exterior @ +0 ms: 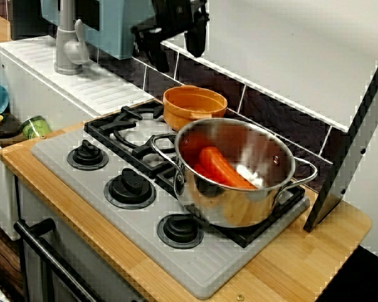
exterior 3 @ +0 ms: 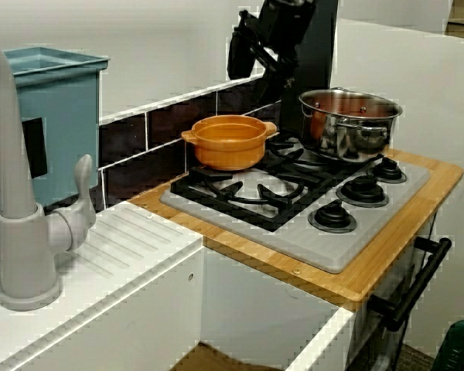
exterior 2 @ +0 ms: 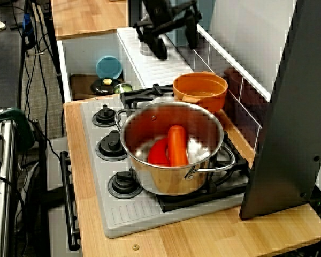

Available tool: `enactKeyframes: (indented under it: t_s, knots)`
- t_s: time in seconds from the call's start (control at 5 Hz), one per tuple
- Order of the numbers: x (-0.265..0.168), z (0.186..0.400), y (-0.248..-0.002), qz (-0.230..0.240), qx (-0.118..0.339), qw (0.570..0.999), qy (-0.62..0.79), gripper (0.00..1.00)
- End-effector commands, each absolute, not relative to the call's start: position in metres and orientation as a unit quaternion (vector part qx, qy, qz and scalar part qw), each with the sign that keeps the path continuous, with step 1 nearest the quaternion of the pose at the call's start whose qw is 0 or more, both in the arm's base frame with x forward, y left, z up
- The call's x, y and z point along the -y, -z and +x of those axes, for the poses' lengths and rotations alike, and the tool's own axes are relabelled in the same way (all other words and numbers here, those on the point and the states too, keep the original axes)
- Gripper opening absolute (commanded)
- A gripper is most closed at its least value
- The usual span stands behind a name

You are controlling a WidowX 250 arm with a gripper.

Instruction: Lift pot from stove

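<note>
The small orange pot [exterior: 194, 106] [exterior 2: 200, 91] [exterior 3: 228, 141] sits upright and empty on the black grate at the back of the stove [exterior: 195, 267] [exterior 2: 129, 215] [exterior 3: 325, 249], close to the tiled wall. My black gripper [exterior: 175, 49] [exterior 2: 175, 45] [exterior 3: 257, 68] hangs in the air well above the pot, slightly toward the sink side. Its fingers are spread open with nothing between them, and it touches nothing.
A large steel pot [exterior: 236, 173] [exterior 2: 171, 144] holding a carrot and a red item stands on the neighbouring burner, next to the orange pot. A dark slanted panel [exterior 2: 289, 118] rises beyond it. A grey faucet [exterior 3: 23, 232] and a sink [exterior 2: 91, 80] with dishes lie on the other side.
</note>
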State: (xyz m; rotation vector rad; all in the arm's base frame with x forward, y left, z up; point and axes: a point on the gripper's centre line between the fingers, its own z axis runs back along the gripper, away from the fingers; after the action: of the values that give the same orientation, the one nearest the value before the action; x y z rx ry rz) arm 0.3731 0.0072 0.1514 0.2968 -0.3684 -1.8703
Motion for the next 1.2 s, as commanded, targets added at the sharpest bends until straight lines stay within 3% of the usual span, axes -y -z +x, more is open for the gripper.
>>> enactKeyframes:
  t_s: [0.0, 0.2, 0.4, 1.0]
  knots:
    - [-0.017, 0.362, -0.211, 0.111, 0.203, 0.46, 0.857, 1.0]
    - [-0.026, 0.363, -0.215, 0.077, 0.167, 0.35, 0.919, 1.0]
    - [-0.035, 0.368, -0.207, 0.07, 0.159, 0.31, 0.935, 1.0]
    - [-0.033, 0.37, -0.173, 0.104, 0.129, 0.352, 0.921, 1.0]
